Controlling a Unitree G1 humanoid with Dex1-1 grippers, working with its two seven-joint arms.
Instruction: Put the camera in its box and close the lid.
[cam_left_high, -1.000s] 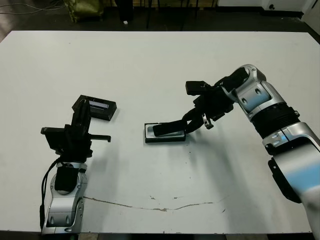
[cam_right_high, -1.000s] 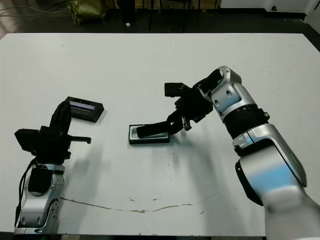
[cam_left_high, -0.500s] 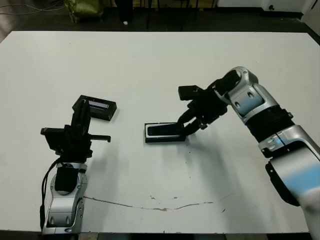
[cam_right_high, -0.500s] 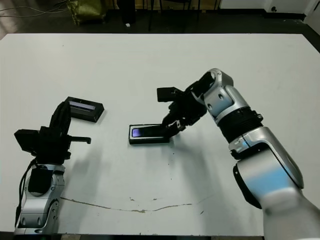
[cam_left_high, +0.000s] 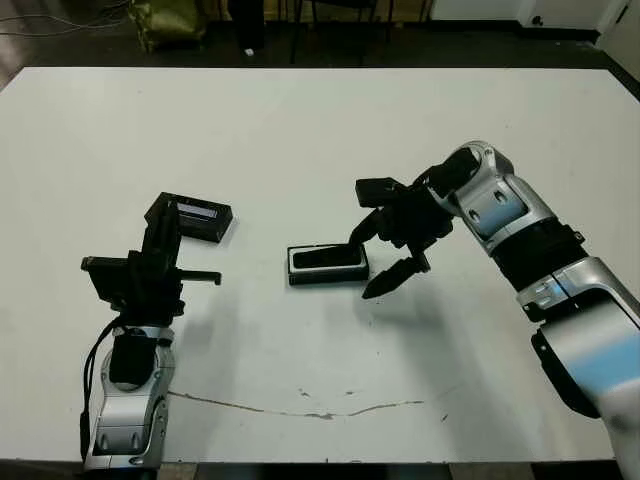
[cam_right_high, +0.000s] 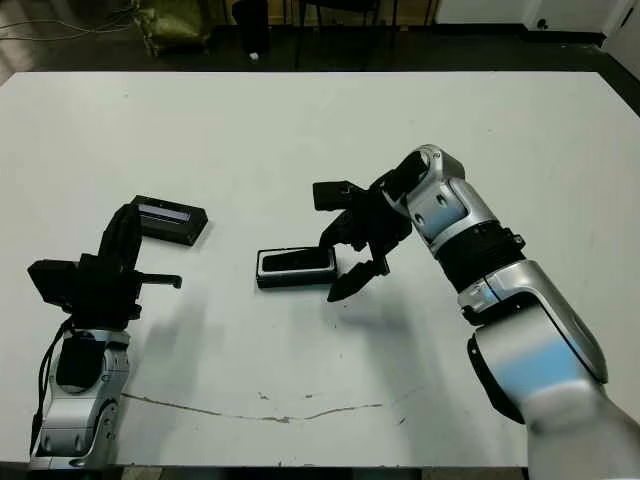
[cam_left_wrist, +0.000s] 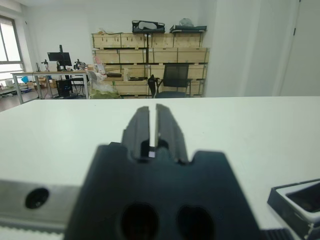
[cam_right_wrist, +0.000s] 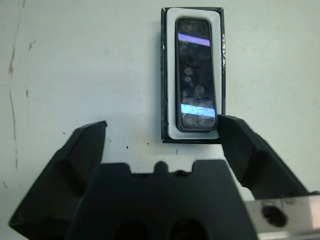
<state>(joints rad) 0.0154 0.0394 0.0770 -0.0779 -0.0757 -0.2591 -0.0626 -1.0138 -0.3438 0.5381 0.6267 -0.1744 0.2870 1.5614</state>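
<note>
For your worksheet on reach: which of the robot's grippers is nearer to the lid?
Left. The left gripper sits right beside the lid; the right gripper is open beside the box, well away.

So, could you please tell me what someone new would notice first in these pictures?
Probably the right pincer, open wide just right of the box at mid-table, where the camera lies tilted in the white lining. Next, the lid sits apart on the table's left, off the box. Beside it the left pincer is shut on nothing.
</note>
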